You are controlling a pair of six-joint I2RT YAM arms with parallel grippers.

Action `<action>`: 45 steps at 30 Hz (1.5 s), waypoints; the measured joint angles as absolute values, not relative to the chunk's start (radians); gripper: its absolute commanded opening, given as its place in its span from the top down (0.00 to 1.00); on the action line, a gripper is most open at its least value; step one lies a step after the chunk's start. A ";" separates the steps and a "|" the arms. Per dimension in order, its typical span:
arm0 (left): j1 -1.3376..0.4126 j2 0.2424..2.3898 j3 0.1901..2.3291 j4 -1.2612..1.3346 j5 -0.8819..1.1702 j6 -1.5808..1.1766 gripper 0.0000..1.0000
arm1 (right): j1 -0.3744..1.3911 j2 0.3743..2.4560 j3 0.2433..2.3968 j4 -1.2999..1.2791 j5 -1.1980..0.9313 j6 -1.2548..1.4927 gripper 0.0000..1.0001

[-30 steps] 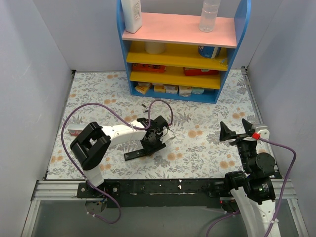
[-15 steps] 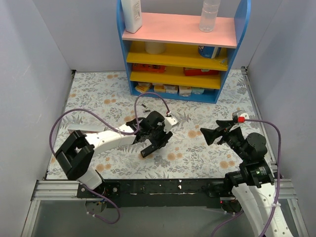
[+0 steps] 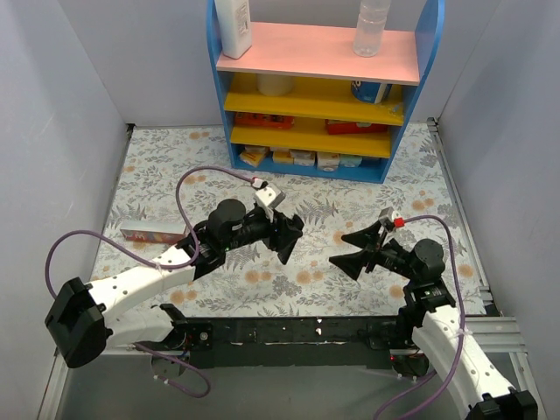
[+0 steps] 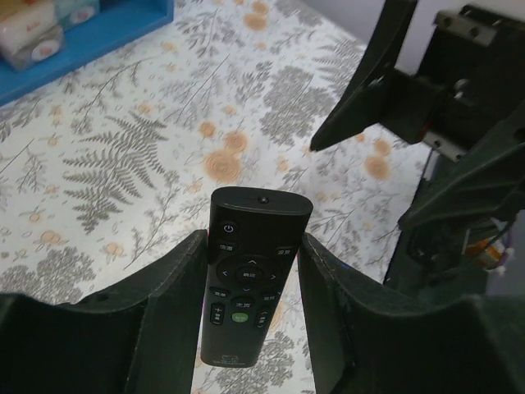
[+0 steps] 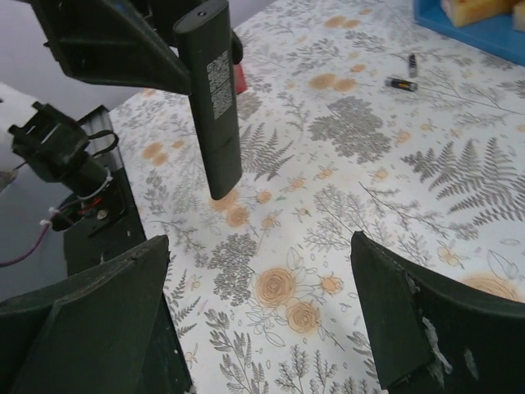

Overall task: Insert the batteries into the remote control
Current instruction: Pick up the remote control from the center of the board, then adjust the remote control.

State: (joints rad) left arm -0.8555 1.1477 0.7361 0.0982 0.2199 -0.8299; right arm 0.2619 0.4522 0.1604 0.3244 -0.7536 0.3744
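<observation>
Black and slim, the remote control (image 4: 250, 279) hangs above the floral bench (image 3: 394, 184), well out in front of the blue shelf (image 3: 411, 96), clamped across its width by the left gripper (image 4: 253, 246). The gripper's two fingers press its long edges, and the button face looks up into the left wrist camera. Seen from the right wrist, the remote's plain back with a white printed label faces the right arm, its lower end pointing down at the bench. Whether the battery cover is on or off cannot be told from these views.

Loading has not yet begun, by the look of things. The batteries (image 5: 402, 83), two small dark cylinders, lie loose on the bench close to the foot of the shelf, near each other but not touching. They sit apart from both arms and are far nearer the shelf than the remote is. What appears done is the pick-up and presentation of the remote. What is left is fetching each battery, seating both in the compartment and closing it.

Facing the remote from the side farther from the shelf's left end, the right gripper (image 5: 261, 246) stands spread wide, holding nothing and touching nothing. Printed bench cloth shows between its fingers. A long red-and-white box lies on the bench off to the left of the shelf's front, clear of both arms.
</observation>
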 measured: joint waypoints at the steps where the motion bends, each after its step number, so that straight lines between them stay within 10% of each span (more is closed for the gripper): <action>1: -0.855 1.130 0.722 0.136 0.235 -0.847 0.94 | 0.271 0.464 0.149 0.373 -0.772 0.388 0.02; 27: -0.854 1.058 0.548 0.776 0.597 -1.180 0.95 | 0.626 0.796 0.202 0.845 -0.844 0.367 0.07; 40: -0.853 1.059 0.523 0.875 0.637 -1.222 0.92 | 0.708 0.851 0.218 0.892 -0.841 0.361 0.79; 43: -0.852 1.056 0.514 0.889 0.636 -1.225 0.75 | 0.710 0.847 0.218 0.886 -0.836 0.355 0.93; 45: -0.853 1.049 0.498 0.898 0.628 -1.229 0.39 | 0.714 0.843 0.218 0.870 -0.833 0.348 0.99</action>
State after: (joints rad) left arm -0.8528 1.0489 0.4984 0.8982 0.6277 -1.2285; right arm 0.7136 0.8433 0.2176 0.8696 -0.8326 0.3485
